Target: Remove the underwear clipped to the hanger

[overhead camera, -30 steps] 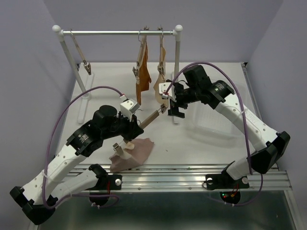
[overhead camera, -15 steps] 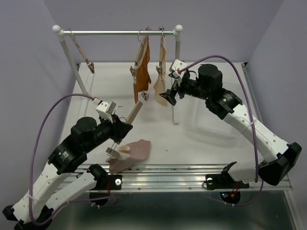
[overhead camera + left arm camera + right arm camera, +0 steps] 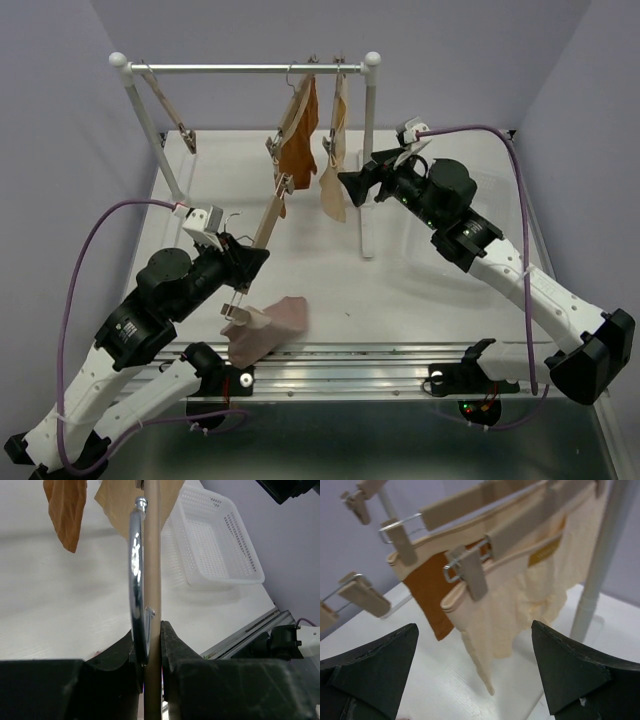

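Widely spread, right hand faces underwear

Noted soft matt cloth, faintly textured, on the rust-brown fabric briefs and the beige fabric briefs. Saw the same soft matt cloth on the pale pink fabric briefs. Logged bare pale wood, smooth and dull, on the slim wooden hanger bar. Recorded mirror-glossy chrome metal on its curved hook. Found matt black plastic on the left hand, smooth perforated plastic on the white rectangular basket, and a matt, faintly grained finish on the white worktop.
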Robot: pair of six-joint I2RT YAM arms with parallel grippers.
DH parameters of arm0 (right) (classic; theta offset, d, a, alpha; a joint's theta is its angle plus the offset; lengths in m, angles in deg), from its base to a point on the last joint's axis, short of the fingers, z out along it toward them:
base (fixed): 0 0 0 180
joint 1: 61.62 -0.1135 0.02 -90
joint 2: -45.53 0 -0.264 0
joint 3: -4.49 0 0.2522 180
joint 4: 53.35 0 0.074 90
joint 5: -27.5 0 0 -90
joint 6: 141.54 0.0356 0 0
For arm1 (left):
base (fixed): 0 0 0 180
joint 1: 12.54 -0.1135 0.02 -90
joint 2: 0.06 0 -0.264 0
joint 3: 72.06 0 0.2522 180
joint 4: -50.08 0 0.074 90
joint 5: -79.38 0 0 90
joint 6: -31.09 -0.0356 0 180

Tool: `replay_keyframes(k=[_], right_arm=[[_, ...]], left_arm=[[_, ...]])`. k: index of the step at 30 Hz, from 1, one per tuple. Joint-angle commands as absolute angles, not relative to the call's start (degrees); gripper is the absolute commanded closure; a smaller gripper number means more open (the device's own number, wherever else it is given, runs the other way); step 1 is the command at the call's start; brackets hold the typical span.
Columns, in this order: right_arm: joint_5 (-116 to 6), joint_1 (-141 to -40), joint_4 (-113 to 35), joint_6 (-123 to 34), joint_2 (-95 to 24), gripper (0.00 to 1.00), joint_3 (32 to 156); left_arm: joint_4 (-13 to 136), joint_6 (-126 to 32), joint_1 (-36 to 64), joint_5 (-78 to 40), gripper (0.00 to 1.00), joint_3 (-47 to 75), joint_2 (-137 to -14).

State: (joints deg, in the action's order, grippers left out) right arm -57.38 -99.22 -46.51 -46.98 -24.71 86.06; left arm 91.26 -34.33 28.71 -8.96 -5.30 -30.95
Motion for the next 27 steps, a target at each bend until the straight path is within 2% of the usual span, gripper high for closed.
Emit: replay_keyframes(k=[1, 3, 6, 9, 14, 20, 27], right_arm=[[-77.5, -99.7, -51.1, -39.7, -23.1, 0.00, 83.3], [-80.6, -99.7, -48.5, -38.2, -23.0, 0.00, 83.6], [-78.6, -99.7, -46.5, -36.3, -22.7, 0.00, 83.6], [-69.3, -99.7, -47.8, -35.6, -21.1, 0.00, 81.9], [-47.3, -99.7, -54.3, -32.5, -19.1, 0.00, 75.7], [-35.6, -99.7, -65.8, -23.5, -22.1, 0.00, 72.8], [-24.8, -99.7, -80.0, -13.9, -24.2, 0.00, 69.3]], left_arm=[[87.4, -33.5, 28.8, -6.5, 1.00, -4.0, -29.8], [87.0, -33.2, 28.8, -6.4, 1.00, -4.2, -29.8], [85.2, -32.7, 28.8, -7.3, 1.00, -4.9, -30.5], [78.3, -32.6, 28.8, -12.8, 1.00, -7.4, -31.3], [63.7, -30.9, 28.8, -20.7, 1.00, -11.7, -33.6], [49.2, -29.7, 28.8, -28.0, 1.00, -16.2, -37.1], [39.3, -27.0, 28.9, -29.5, 1.00, -20.4, -39.4]])
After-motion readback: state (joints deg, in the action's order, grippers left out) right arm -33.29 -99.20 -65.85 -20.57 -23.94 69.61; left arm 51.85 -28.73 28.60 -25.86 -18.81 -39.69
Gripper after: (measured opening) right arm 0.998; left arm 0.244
